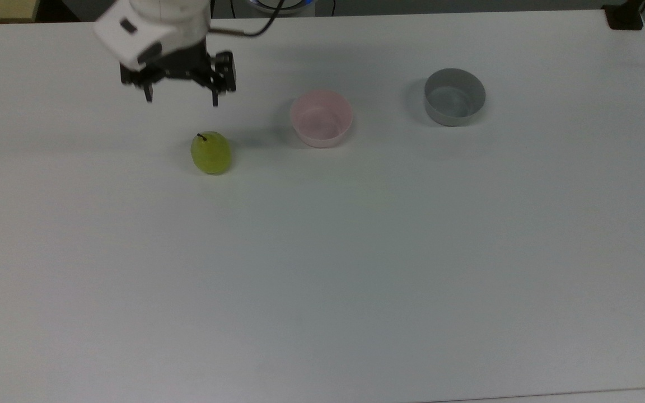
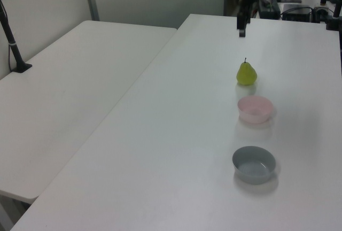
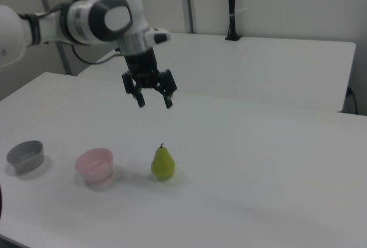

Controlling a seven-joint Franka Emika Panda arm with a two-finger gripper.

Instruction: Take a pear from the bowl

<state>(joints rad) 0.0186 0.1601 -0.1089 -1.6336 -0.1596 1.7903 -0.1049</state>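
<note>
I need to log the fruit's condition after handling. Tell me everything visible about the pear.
The pear is small, yellow-green and smooth-skinned, with a rounded base, a narrower neck and a short dark stem. It stands upright on the white table, stem up, touching nothing else. It sits clear of the pink bowl, on the top view's left of it, with the grey bowl farther off. The open claw hangs above and apart from it, holding nothing.
</note>
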